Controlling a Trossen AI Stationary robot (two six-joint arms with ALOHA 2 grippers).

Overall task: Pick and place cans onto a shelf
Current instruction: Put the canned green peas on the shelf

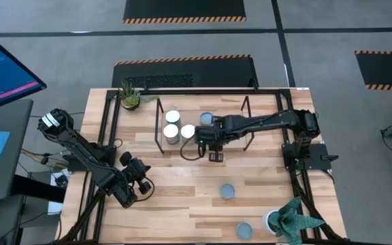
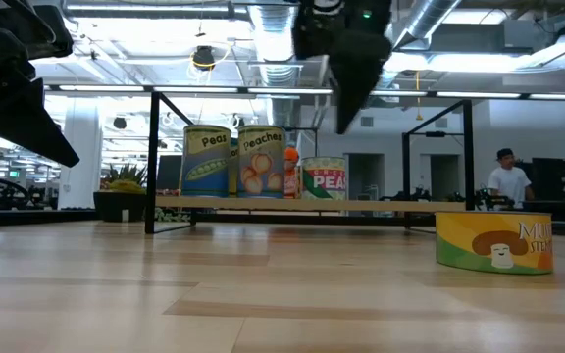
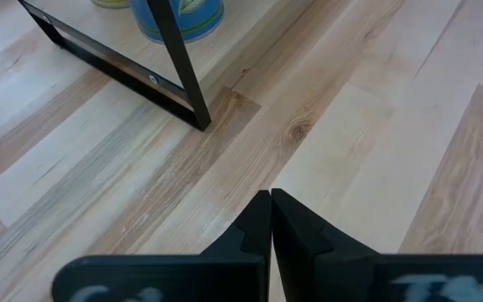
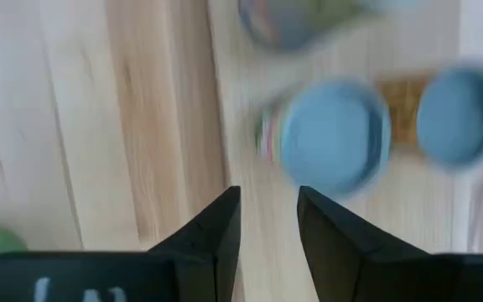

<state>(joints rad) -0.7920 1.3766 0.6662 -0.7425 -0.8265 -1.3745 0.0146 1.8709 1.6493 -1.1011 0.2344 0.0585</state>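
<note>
The shelf (image 1: 203, 102) is a low rack of black rods with a wood board (image 2: 361, 205). On it stand several cans: a tall peas can (image 2: 207, 162), a peaches can (image 2: 261, 162) and a short peas can (image 2: 324, 178). My right gripper (image 4: 267, 214) hangs open above the shelf's near side (image 1: 203, 141), pointing down, with a blue-topped can (image 4: 334, 138) below and beyond its fingers. A mushroom can (image 2: 493, 242) rests on its base on the table. My left gripper (image 3: 271, 205) waits shut near the table's left edge (image 1: 138, 180).
Two loose cans (image 1: 228, 191) (image 1: 243, 231) stand on the table near its front right. Potted plants stand at the far left (image 1: 129, 97) and near right (image 1: 288, 219) corners. A shelf leg (image 3: 183, 67) stands ahead of my left gripper. A person (image 2: 506, 181) stands in the room behind.
</note>
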